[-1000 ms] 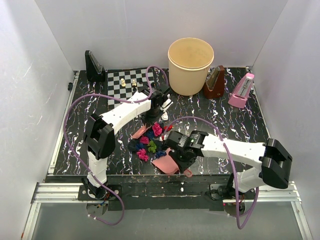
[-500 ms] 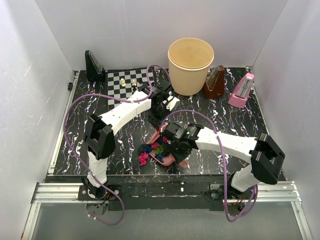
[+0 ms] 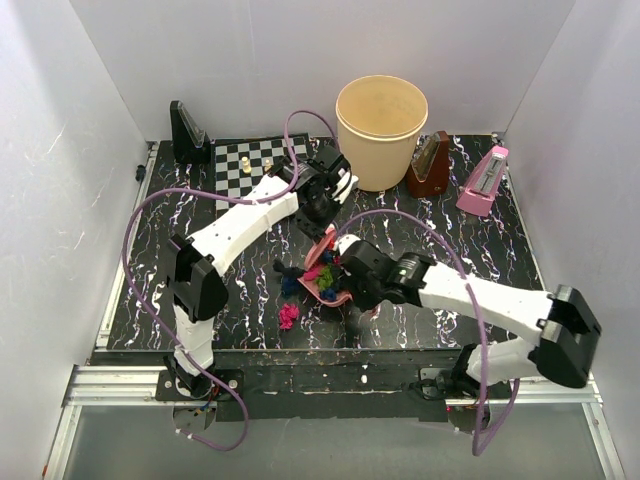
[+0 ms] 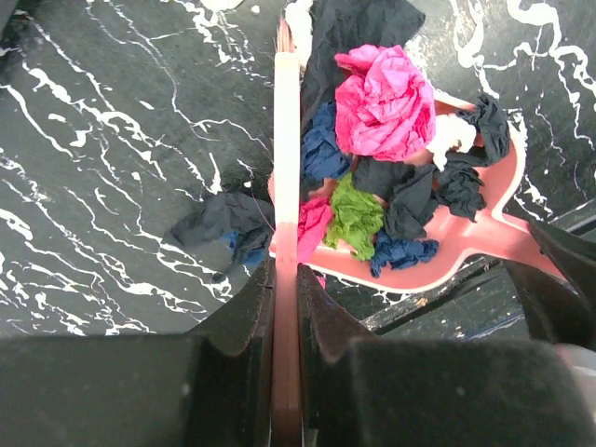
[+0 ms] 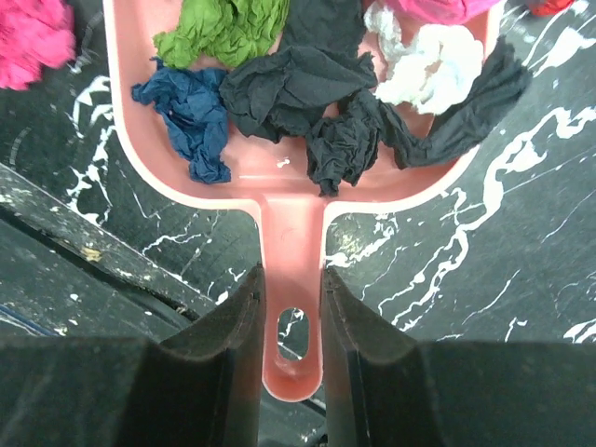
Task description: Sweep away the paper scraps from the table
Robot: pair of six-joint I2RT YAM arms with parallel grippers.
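Note:
My right gripper is shut on the handle of a pink dustpan. The pan holds several paper scraps: green, blue, dark and white. My left gripper is shut on a thin pink scraper, held upright at the pan's open side. A magenta scrap sits in the pan. A dark blue scrap lies outside it on the table. Another magenta scrap lies nearer the front edge.
A cream bucket stands at the back. A brown metronome and a pink one stand to its right. A chessboard with pieces and a black stand are at the back left.
My right gripper pushed the dustpan away from the front edge under the scrap pile; most scraps are now in it. My left gripper moved with the scraper toward the back right.

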